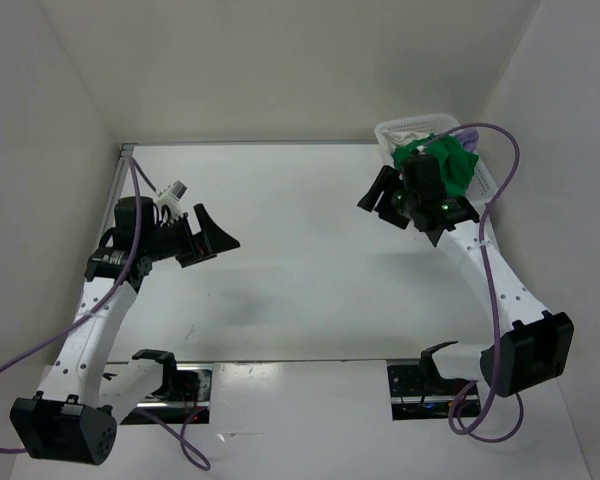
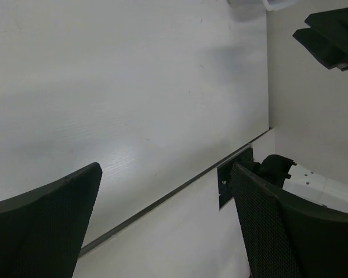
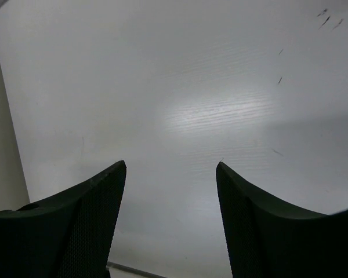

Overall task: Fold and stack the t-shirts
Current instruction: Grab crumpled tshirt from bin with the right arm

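Nearest, along the front edge of the desk [image 1: 300, 270]: both arm bases, bolted side by side.

Farther in on the left, the left hand [image 1: 208, 240] — spread wide, gripping nothing, touching nothing, raised over bare white surface. From its own wrist camera, two dark mesh-textured fingers [image 2: 52, 214] far apart, with only plain desk and the front edge strip between them.

Across on the right and deeper in, the right hand [image 1: 378, 198] — likewise wide open and empty. Pads [image 3: 75, 220] well apart, nothing but pale desk in the gap. Held above the desk just in front of the basket, pointing away from it toward the desk's middle. No cloth against either finger in the wrist view.

Farthest back, in the far right corner: the white mesh basket [image 1: 425, 125], with the bright green t-shirt [image 1: 455, 165] bunched inside. Partly hidden behind the right wrist in the overhead view. Unfolded, crumpled in a heap. Whatever else lies in the basket: too hidden to tell. Looping past the basket's right side, a purple cable [image 1: 510, 160].
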Available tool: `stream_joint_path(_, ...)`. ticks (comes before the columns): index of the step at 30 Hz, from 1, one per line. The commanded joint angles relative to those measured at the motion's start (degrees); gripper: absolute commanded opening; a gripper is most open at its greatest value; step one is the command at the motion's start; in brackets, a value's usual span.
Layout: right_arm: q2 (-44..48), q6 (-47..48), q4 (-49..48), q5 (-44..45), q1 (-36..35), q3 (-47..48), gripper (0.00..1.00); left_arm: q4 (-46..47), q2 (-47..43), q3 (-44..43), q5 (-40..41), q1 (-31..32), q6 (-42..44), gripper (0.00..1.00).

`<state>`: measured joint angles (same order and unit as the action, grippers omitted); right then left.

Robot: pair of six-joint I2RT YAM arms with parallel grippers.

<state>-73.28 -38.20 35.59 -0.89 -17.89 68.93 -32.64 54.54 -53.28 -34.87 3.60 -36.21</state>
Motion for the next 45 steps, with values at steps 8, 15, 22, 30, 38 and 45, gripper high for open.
stream_joint_path(8,-0.5,1.0,-5.2,-6.0,16.7,6.4,0.54,5.5,-1.4,0.0,-7.7,3.9,0.4,0.99)
stream_joint_path(15,-9.7,1.0,-7.1,-4.2,27.1,14.1,0.08,8.4,-3.1,1.4,-7.3,6.8,-2.6,0.25)
stream_joint_path(22,-20.6,-1.8,-12.0,-2.5,27.6,20.6,0.39,9.4,-4.2,3.2,-6.3,9.1,-2.6,0.36)
stream_joint_path(30,-28.1,-1.8,-14.4,0.3,28.2,23.3,0.49,11.0,-3.5,5.5,-6.3,11.6,-2.6,0.52)
stream_joint_path(38,-30.4,-2.4,-15.0,4.4,29.8,24.7,0.52,10.5,-0.8,4.3,-5.0,11.6,-0.8,0.52)
stream_joint_path(45,-35.5,0.4,-16.3,1.1,30.3,26.6,0.53,11.5,1.2,4.3,-4.5,11.6,-0.8,0.52)
